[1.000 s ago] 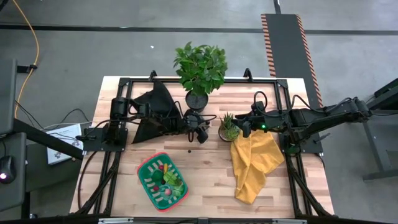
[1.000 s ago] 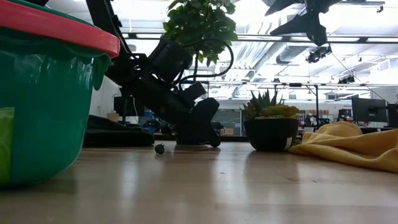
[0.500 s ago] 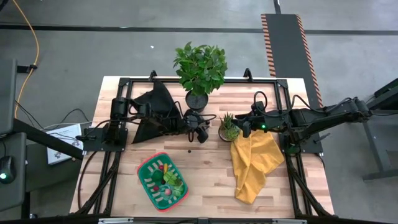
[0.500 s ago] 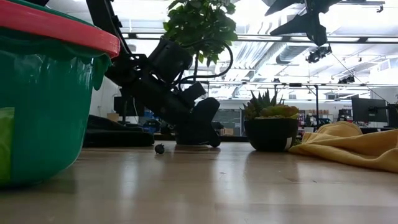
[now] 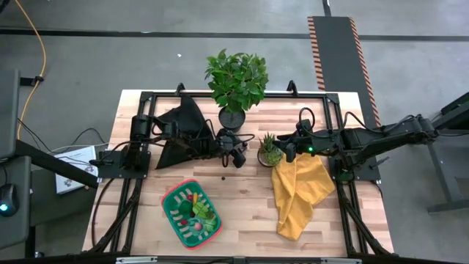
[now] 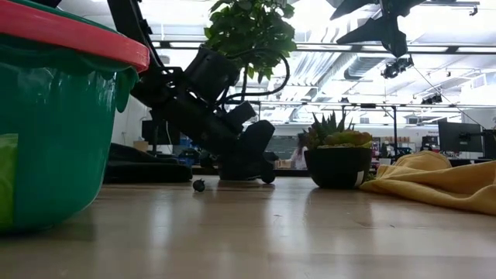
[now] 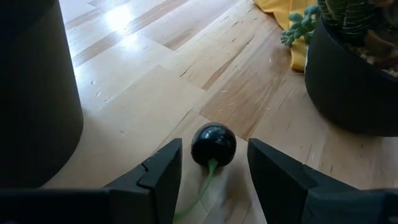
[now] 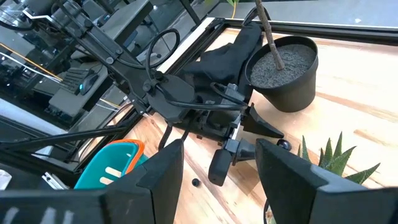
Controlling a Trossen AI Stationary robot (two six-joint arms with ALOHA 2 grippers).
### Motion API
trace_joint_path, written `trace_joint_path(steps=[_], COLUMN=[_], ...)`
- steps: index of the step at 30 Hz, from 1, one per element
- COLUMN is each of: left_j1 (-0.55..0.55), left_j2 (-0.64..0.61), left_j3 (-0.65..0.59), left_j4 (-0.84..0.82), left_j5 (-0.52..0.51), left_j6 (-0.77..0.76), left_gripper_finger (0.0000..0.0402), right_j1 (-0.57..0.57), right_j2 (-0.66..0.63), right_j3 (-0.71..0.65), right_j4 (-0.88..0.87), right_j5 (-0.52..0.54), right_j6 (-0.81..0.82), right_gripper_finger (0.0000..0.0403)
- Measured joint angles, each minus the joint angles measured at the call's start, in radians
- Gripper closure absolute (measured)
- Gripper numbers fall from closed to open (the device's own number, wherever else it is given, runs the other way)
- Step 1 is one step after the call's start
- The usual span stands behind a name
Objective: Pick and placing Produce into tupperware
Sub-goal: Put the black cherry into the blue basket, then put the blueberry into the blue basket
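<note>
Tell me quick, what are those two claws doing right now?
Left gripper: open, fingers either side of a small dark round ball with a green stem.
Right gripper: open, holding nothing.

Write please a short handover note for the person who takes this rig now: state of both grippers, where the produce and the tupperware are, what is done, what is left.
Left gripper: open, low at the table's middle, fingers either side of a small dark round piece with a green stem, not closed on it.
Right gripper: open, empty, above the small spiky plant.
Tupperware: near edge, left of centre.
Done: several produce pieces already inside.
Left: grasp the dark piece, carry it to the tupperware. A tiny dark bit also lies loose on the table.
</note>
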Motion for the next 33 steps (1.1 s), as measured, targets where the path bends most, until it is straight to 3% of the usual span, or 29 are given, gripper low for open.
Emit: trace_joint_path(steps=[15,25,33], left_j1=[0.000,0.000,0.000], left_j2=[0.000,0.000,0.001], left_j3=[0.000,0.000,0.000], left_j4=[0.000,0.000,-0.002], left_j5=[0.001,0.031,0.035], left_j6=[0.001,0.003,0.003], left_gripper_finger=[0.0234,0.0307,0.0339], right_j1=[0.000,0.000,0.000], right_j2=[0.000,0.000,0.000], right_j3=[0.000,0.000,0.000], right_j4=[0.000,0.000,0.000], right_j5=[0.000,0.000,0.000], right_j6=[-0.001,-0.002,-0.004], right_gripper_finger=[0.0212,0.0212,0.0212])
